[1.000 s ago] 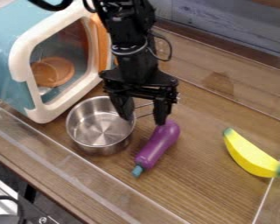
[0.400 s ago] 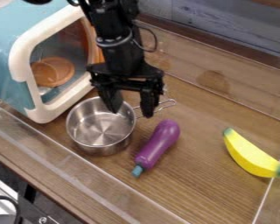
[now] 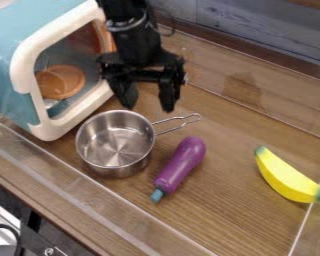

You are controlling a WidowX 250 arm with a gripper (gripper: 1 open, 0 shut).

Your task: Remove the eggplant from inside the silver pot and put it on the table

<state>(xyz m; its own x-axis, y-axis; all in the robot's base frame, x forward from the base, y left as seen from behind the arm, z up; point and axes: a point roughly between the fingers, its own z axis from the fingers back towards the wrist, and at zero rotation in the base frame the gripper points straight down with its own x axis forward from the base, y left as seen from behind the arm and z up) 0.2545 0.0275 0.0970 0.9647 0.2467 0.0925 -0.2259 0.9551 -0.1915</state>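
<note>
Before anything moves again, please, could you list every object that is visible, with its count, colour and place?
eggplant: one, purple with teal stem cap, on the table right of the pot
silver pot: one, shiny steel, on the table, wire handle pointing toward the eggplant's side
banana: one, yellow, far right
toy oven: one, light blue with white door frame, upper left
bowl: one, orange-brown, inside the oven
table: one, brown wood grain, under everything
tool: one, black, open, above and behind the pot

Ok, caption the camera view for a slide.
Eggplant on the table beside the empty silver pot, open fingers above.
</note>
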